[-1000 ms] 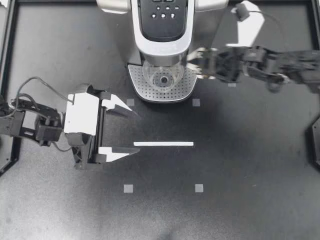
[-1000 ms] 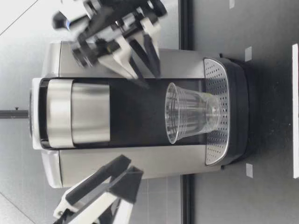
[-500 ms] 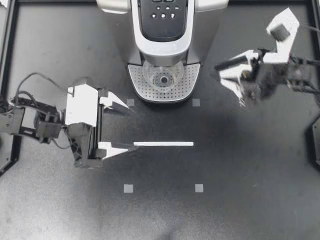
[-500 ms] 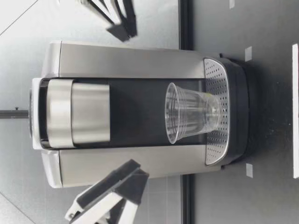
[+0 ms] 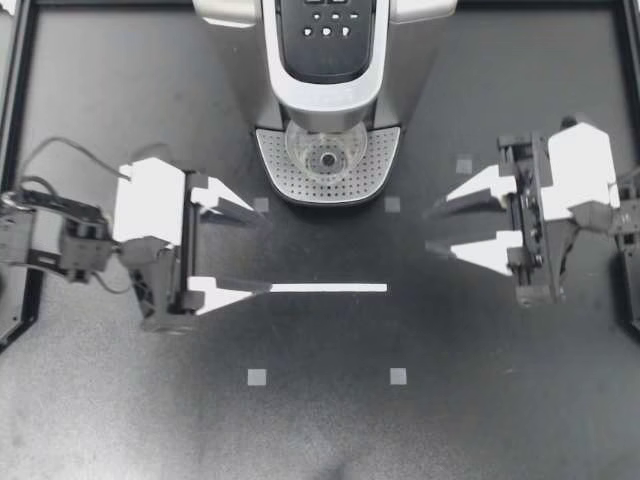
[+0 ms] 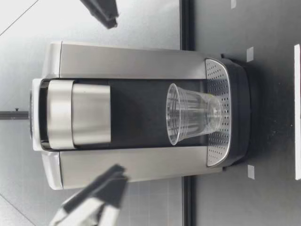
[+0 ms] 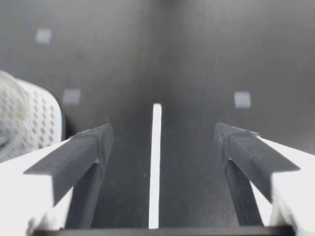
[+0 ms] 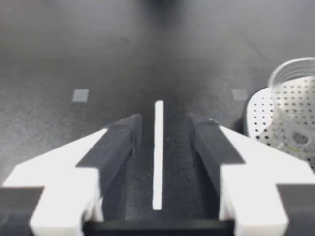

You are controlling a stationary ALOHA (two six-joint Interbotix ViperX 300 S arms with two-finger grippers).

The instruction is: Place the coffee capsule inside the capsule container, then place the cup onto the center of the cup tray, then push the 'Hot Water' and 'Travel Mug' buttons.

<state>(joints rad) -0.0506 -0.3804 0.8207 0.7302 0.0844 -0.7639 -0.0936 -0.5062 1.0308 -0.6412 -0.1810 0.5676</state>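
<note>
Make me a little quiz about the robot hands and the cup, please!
1. True or false: the cup stands upright on the cup tray.
2. What does my right gripper hold? A) the cup B) a capsule C) nothing
3. Between my left gripper and my right one, whose fingers stand farther apart?

Key: 1 true; 2 C; 3 the left one's.
</note>
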